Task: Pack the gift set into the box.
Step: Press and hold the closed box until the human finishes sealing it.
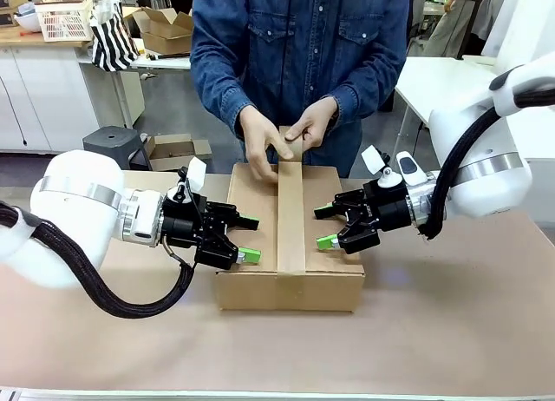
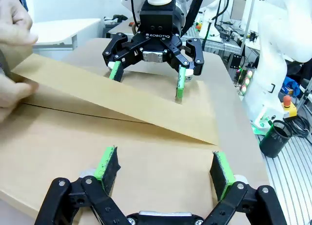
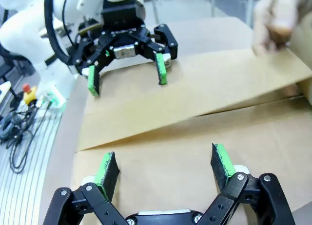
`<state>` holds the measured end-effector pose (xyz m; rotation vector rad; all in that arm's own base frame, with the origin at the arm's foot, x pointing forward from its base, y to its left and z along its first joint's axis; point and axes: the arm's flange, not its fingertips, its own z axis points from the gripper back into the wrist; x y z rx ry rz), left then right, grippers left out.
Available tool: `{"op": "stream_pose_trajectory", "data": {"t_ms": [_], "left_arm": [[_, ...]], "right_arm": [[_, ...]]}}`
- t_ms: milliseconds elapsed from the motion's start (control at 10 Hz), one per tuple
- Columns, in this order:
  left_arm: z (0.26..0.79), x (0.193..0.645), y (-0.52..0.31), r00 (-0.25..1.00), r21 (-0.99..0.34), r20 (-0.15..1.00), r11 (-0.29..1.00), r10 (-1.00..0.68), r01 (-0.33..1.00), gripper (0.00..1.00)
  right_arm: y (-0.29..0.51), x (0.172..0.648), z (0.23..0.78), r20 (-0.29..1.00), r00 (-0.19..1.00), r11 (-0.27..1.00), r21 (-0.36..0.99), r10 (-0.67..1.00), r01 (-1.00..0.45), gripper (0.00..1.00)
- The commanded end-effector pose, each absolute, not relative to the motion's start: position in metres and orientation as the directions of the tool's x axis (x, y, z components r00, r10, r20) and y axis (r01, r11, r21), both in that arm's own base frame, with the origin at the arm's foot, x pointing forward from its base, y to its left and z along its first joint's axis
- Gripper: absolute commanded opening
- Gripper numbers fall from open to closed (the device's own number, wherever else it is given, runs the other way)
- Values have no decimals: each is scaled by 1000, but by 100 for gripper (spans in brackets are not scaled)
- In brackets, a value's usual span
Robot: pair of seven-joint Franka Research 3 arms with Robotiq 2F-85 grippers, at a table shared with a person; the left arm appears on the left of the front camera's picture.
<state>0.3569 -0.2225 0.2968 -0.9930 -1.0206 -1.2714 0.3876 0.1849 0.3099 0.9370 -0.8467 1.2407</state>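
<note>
The box (image 1: pixel 260 201) stands in the middle of the table with its top flaps down. The gift set is hidden. A person's hands (image 1: pixel 273 136) hold a long brown strip of tape (image 1: pixel 290 219) at the far edge, and it runs along the box's centre seam. My left gripper (image 1: pixel 251 238) is open over the box's left flap, its pads at the cardboard. My right gripper (image 1: pixel 324 227) is open over the right flap. The left wrist view looks past the left gripper (image 2: pixel 164 164) and the raised tape (image 2: pixel 122 96) to the right gripper (image 2: pixel 147 81). The right wrist view mirrors this, from right gripper (image 3: pixel 165 165) to left gripper (image 3: pixel 126 78).
The table (image 1: pixel 451 314) is bare brown around the box. Beyond its far edge stand a dark stool (image 1: pixel 117 145) and open cartons (image 1: pixel 178 149) on the floor. A black cup (image 2: pixel 275 137) and a red stop button (image 2: pixel 286 99) sit off the table's side.
</note>
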Motion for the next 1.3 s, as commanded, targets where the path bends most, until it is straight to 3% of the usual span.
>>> {"op": "stream_pose_trajectory", "data": {"t_ms": [0,1200], "left_arm": [[295,355,-222,15,-2,963,48,-270,999,100],[295,355,-222,15,-2,963,48,-270,999,100]], "right_arm": [[185,386,308,911,137,76,116,388,-990,100],[185,386,308,911,137,76,116,388,-990,100]]}}
